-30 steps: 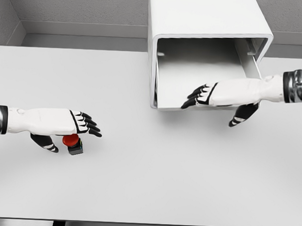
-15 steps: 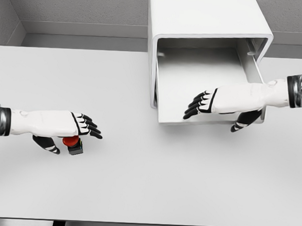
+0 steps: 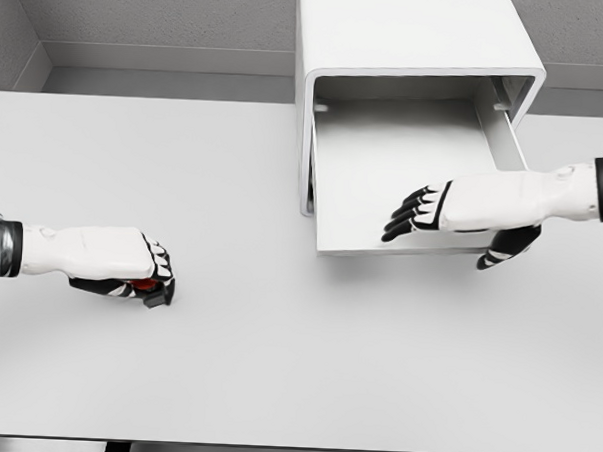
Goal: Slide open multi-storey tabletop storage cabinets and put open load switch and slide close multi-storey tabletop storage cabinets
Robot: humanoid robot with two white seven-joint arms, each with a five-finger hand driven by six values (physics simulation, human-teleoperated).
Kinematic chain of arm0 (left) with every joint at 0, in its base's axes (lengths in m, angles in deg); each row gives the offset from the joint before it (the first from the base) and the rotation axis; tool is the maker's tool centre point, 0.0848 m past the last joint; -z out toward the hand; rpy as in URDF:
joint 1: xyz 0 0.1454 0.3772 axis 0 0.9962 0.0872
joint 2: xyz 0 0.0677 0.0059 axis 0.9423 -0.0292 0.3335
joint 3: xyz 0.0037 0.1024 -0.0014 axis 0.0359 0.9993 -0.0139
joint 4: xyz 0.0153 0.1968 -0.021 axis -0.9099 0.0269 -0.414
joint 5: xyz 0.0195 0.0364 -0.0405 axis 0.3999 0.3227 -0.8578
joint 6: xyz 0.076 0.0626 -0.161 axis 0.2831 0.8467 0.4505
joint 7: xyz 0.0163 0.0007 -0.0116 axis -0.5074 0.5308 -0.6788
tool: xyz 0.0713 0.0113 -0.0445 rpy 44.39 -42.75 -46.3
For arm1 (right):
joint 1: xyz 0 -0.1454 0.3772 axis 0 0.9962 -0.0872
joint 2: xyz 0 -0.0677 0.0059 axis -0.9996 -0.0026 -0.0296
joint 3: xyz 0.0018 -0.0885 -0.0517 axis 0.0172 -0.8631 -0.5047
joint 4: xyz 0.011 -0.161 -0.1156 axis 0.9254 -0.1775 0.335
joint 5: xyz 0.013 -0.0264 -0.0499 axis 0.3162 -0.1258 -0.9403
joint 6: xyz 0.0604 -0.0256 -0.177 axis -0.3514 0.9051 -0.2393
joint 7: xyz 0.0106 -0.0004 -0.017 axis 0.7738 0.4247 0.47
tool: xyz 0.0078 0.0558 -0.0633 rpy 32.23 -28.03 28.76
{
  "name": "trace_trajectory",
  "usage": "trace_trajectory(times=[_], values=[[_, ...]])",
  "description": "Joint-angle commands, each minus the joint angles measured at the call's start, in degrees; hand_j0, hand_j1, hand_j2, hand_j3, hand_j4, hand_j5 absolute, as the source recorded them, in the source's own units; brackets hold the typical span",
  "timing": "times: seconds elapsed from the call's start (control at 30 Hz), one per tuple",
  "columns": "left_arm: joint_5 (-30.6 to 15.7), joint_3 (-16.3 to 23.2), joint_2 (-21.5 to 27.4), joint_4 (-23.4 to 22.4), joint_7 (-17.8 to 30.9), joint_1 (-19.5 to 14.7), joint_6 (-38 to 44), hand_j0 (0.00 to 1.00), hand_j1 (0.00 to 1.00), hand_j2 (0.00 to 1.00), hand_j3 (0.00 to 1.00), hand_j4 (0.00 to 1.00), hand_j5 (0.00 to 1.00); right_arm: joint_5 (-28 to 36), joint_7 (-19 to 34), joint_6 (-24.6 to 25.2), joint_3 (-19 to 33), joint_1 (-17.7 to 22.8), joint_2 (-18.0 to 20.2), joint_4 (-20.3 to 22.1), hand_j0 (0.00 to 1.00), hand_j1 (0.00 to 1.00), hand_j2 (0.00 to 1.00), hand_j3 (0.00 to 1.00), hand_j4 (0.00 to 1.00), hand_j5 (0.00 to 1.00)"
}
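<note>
The fingers (image 3: 157,270) of the left hand (image 3: 115,263) are curled tightly around the load switch (image 3: 149,287), of which only a sliver of red cap and a dark corner of the body can be seen beneath the knuckles; the switch is held low on the table (image 3: 275,365), well to the left of the cabinet, apparently so that it can be lifted and carried across. The dark fingers (image 3: 407,216) of the right hand (image 3: 462,208) are extended over the front part of the drawer (image 3: 384,160), with the thumb hooked below the drawer's front edge, so the edge appears to be pinched between thumb and palm; whether firm contact is made cannot be told. The drawer is drawn well out of the white storage cabinet (image 3: 410,36), and its bare floor is exposed toward the table's middle, which is judged to leave room for the switch to be set inside. Opening seems largely done; placement and closing are not yet done.
</note>
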Motion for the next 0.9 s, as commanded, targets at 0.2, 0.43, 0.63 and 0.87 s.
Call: trace_trajectory(times=[0.2,0.43,0.63,0.87], values=[[-3.2,-1.2,-0.4,3.9,0.0,-0.9,0.1,0.4,0.4,0.4,0.4,0.4,0.4,3.6,0.0,0.2,0.0,0.1,0.6,0.5,1.0,1.0,1.0,1.0,1.0,1.0],[-6.7,-1.2,-0.6,5.2,0.0,-6.4,0.1,0.4,0.4,0.4,0.4,0.4,0.4,6.0,0.0,0.2,0.0,0.2,3.3,0.7,1.0,1.0,1.0,1.0,1.0,1.0],[-7.9,-0.9,-1.0,5.2,0.0,-9.3,0.1,0.4,0.4,0.4,0.4,0.4,0.4,5.9,-0.7,0.2,0.0,-0.1,3.3,1.3,1.0,1.0,1.0,1.0,1.0,1.0],[-8.0,-0.9,-1.7,5.2,0.0,-9.8,0.1,0.42,0.42,0.42,0.42,0.42,0.42,5.9,-1.4,0.2,0.0,-0.3,3.8,1.3,1.0,1.0,1.0,1.0,1.0,1.0]])
